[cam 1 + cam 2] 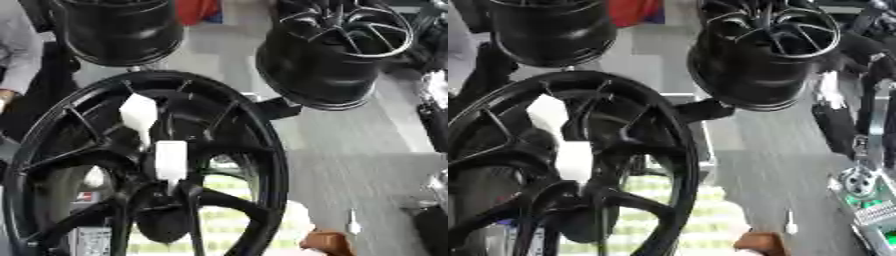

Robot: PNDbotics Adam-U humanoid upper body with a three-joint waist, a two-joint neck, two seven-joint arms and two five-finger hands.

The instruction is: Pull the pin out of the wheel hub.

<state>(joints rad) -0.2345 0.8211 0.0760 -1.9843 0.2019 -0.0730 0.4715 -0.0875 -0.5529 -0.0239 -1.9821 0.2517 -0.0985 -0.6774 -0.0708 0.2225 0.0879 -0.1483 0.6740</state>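
Three black spoked metal wheel hubs show: the large near wheel hub (273, 165) lies flat at left, two others (324, 70) (118, 30) behind it. A white blocky piece (171, 160) sits among its spokes just above centre, well apart from the black-and-silver right hand (859, 185) at the right edge; whether its fingers are apart or together cannot be told

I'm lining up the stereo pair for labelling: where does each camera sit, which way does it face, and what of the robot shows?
Left eye view: in the head, facing the near black wheel hub with white pieces at its centre; dark arm parts at right edge; part of the right hand visible.
Right eye view: beside it, same direction; the right arm shows more fully.
Both share the hub and two wheels behind.
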